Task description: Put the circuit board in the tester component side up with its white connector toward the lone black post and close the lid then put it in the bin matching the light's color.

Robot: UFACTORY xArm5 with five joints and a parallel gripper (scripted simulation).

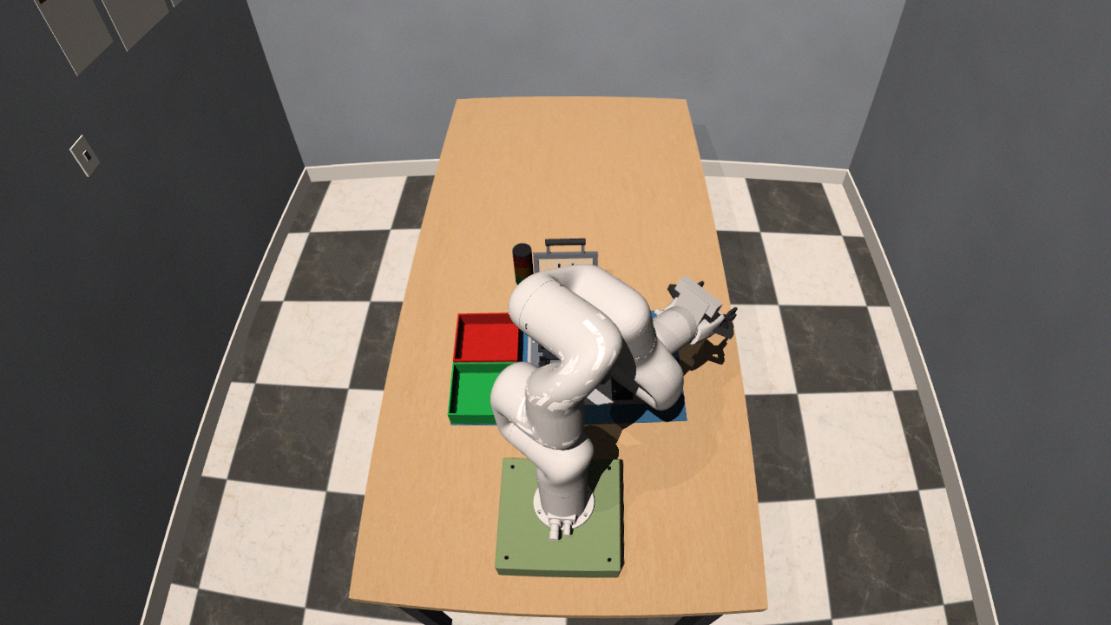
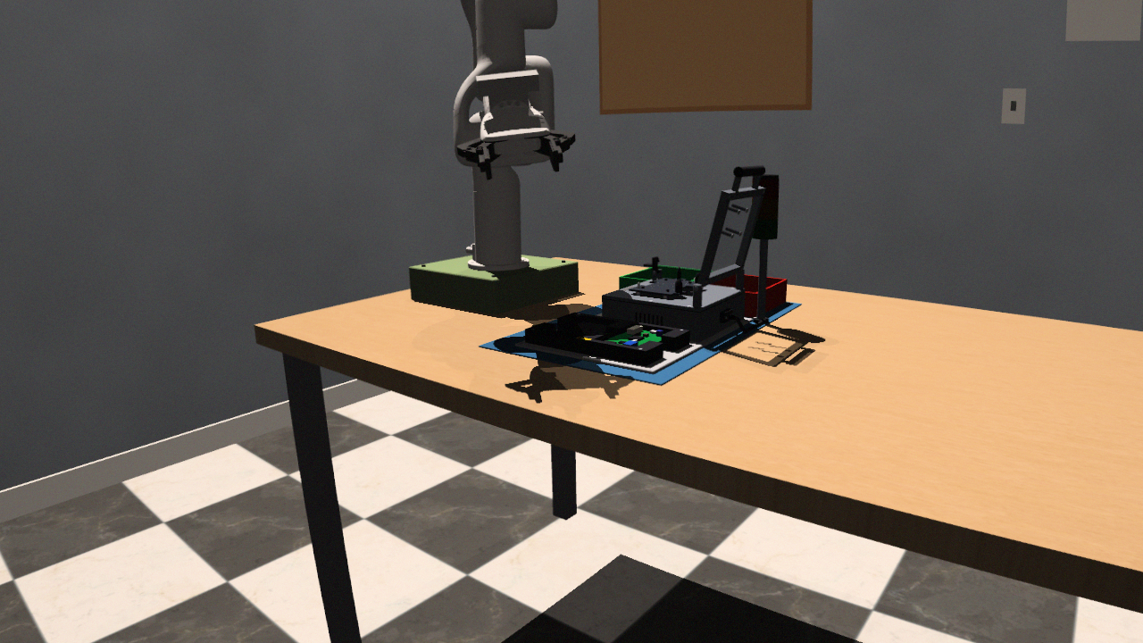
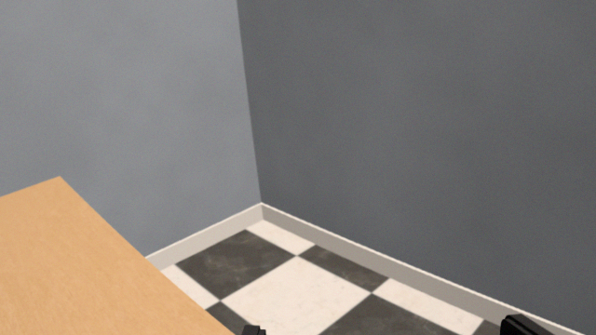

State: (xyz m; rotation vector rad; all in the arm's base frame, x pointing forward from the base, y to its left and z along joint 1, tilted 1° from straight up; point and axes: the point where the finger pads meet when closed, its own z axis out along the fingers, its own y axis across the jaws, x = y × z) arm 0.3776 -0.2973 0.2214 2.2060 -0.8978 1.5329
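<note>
jaws wide, nothing held — bring gripper (image 1: 703,311) (image 2: 521,155) over circuit board (image 2: 639,338), point fingers down, grip edges squarely.

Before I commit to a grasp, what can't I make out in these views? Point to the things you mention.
- Circuit board (image 2: 648,338): top view, hidden behind the arm; exterior view, its connector and holes are too small and shadowed.
- Tester's (image 2: 667,313) two pins: exterior view, too small and dark.
- Tray and tester: wrist view, outside the frame.

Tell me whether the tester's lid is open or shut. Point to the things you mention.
Open: the lid (image 1: 566,254) (image 2: 713,231) stands raised at a steep angle above the tester (image 2: 671,315), its handle (image 1: 564,241) (image 2: 748,171) up high.
</note>
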